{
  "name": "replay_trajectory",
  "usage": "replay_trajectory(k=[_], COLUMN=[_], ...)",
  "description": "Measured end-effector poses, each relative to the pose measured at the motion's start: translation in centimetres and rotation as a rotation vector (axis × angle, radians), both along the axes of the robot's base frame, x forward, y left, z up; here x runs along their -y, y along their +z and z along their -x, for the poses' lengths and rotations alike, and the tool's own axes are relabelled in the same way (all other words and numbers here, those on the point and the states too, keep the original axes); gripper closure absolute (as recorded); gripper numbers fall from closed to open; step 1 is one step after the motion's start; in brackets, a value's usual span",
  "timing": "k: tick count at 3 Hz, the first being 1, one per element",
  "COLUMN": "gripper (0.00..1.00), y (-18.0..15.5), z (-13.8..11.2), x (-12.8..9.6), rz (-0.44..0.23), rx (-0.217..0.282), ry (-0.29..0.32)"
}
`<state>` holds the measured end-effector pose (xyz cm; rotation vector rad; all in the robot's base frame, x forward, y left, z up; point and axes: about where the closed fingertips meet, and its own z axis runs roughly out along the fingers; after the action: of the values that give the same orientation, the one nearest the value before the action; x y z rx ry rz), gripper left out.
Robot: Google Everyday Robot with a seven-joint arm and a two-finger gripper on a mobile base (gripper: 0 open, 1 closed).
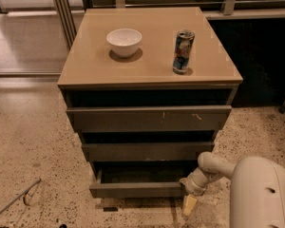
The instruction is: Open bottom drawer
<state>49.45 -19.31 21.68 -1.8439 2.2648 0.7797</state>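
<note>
The bottom drawer point(135, 189) is the lowest of three dark grey-brown fronts on the cabinet. It stands pulled out a little, with a dark gap showing above its front. My gripper point(189, 199) sits at the drawer's right end, low near the floor, at the tip of my white arm point(213, 167). One cream fingertip point(188, 205) points down just past the drawer's right corner.
A white bowl point(124, 41) and an upright drink can point(183, 51) stand on the tan cabinet top point(85, 65). The top drawer front point(147, 118) has white scratches. A thin metal rod point(14, 199) lies on the speckled floor at the left. My white arm body point(261, 194) fills the lower right.
</note>
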Motion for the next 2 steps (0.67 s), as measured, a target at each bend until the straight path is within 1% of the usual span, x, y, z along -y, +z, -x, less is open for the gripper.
replay_trajectory(k=[2], gripper=[0.0], y=[1.7], z=[4.9], x=[-0.1], rz=[-0.023], rx=[-0.113], ry=[0.013])
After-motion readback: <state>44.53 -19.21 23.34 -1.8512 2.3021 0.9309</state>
